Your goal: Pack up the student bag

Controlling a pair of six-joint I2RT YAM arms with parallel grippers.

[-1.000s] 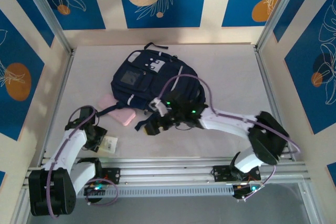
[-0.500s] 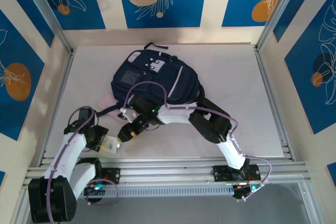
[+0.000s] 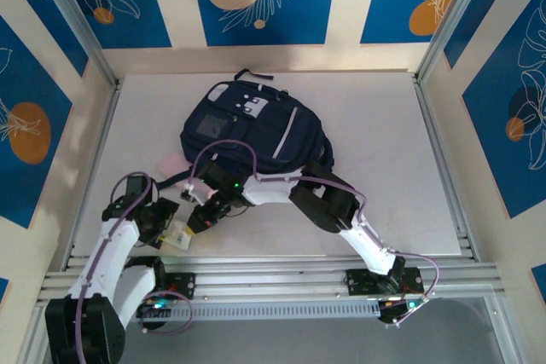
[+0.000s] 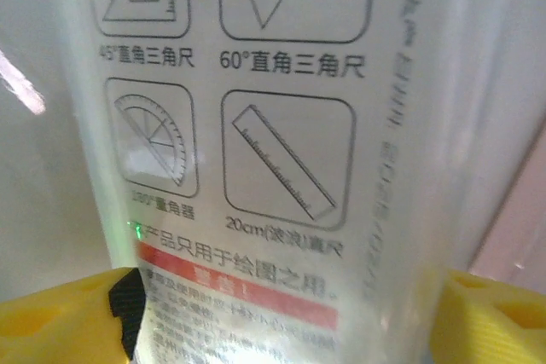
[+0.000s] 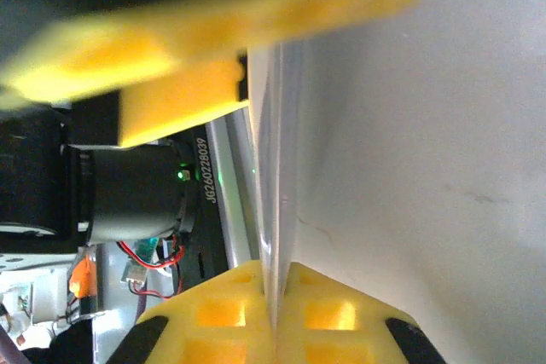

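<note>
– While the right claw (image 5: pixel 275 283) is clenched on the thin edge of that clear plastic packet of drawing rulers (image 4: pixel 256 125), what is the left claw (image 4: pixel 281 313) doing?
– Its fingers stand wide on either side of the packet; I cannot tell whether they press it. It looks like a handover, near left on the tabletop (image 3: pixel 384 151).
– And the large navy-blue fabric backpack (image 3: pixel 247 130)?
– Lying flat at the far middle, grey-white patch up, just beyond both claws and apart from the packet.
– Next move?
– I'd judge the left must close on the packet, then the right lets go and moves to the bag's mouth. Whether the bag is open I can't see; the floppy sheet could bend or slip.
</note>
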